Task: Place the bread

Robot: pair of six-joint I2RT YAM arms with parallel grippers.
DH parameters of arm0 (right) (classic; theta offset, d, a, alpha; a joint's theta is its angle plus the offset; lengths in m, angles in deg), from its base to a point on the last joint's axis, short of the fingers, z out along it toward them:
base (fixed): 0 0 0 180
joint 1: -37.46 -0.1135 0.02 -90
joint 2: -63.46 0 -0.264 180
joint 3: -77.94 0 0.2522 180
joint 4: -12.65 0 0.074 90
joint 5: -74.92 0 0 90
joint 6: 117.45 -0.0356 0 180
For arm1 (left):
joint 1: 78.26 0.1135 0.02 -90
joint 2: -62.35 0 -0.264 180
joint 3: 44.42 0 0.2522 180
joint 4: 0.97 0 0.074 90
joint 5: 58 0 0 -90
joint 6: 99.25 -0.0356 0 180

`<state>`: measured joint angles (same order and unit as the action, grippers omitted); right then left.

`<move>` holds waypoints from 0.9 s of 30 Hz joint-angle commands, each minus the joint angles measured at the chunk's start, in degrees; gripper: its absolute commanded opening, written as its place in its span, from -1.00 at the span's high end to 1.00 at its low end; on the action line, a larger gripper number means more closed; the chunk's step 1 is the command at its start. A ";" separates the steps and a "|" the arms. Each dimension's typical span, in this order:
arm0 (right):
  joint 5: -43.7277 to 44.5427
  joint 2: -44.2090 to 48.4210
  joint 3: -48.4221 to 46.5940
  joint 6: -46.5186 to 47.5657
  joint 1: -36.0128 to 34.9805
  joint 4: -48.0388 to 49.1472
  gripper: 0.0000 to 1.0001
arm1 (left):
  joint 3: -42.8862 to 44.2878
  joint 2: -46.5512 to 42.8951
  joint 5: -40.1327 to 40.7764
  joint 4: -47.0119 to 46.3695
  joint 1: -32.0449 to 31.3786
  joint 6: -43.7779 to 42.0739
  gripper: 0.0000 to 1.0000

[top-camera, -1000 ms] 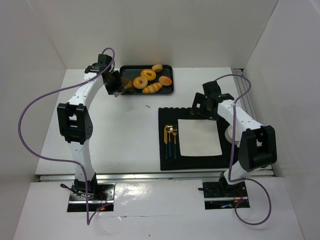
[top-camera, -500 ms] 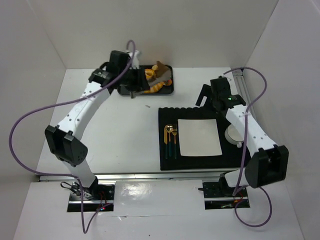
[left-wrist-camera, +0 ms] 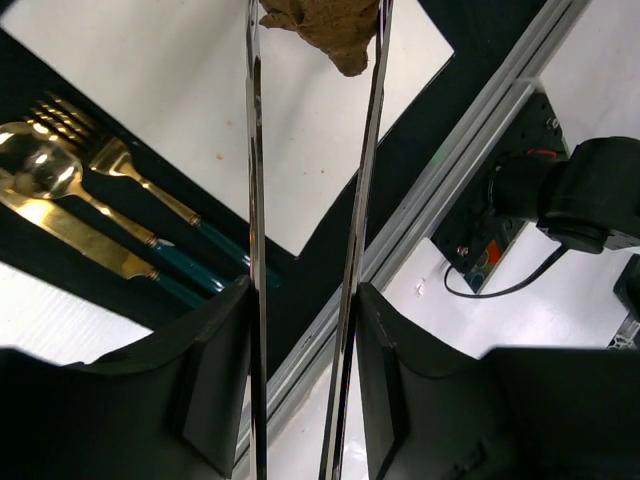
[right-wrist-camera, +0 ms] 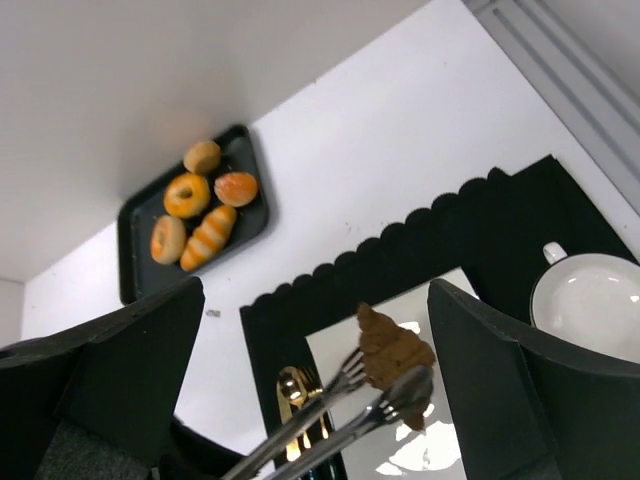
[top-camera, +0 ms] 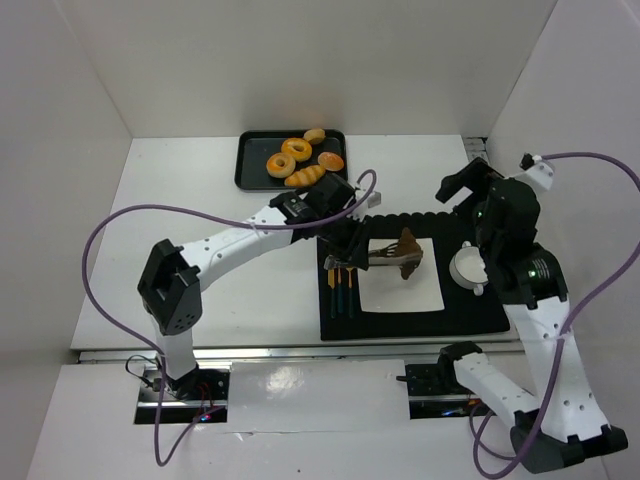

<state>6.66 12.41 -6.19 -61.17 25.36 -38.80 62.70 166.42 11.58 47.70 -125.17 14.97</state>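
- Half a second earlier the left arm reached over the black tray at upper centre. It had since swung to mid-frame.
- The bread had left the tray area and hung over the white square plate. Whether it touched the plate could not be told.
- The left gripper squeezed metal tongs between half-open fingers, and the tong tips pinched the bread.
- The right gripper gaped wide and held nothing.

L gripper + metal tongs swing from black tray to white square plate, small dark-brown lumpy bread carried along; R arm lifts.
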 commanded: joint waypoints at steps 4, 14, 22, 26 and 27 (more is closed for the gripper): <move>3.49 -2.47 -0.65 -2.14 0.32 -4.23 -1.00 | 1.47 2.54 -0.32 -0.83 -1.69 -0.06 -0.33; 0.59 -4.59 -0.03 -2.15 0.32 -2.48 -1.00 | 5.42 0.44 3.54 3.57 -2.21 -2.43 -0.39; 0.06 -6.17 -0.56 -1.53 0.32 -0.10 -1.00 | 6.14 -7.65 13.55 9.11 1.82 -2.96 -0.36; 0.06 -6.69 -0.56 -1.53 0.32 1.04 -1.00 | 2.98 -9.58 21.81 9.12 4.02 -2.96 -0.32; 0.06 -6.70 -0.56 -1.53 0.32 1.04 -1.00 | 2.10 -10.46 24.96 7.03 4.03 -2.26 -0.32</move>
<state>6.55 5.88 -5.76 -62.56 25.36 -40.86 66.05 158.95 27.45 56.01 -122.20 13.20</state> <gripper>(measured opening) 0.999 0.662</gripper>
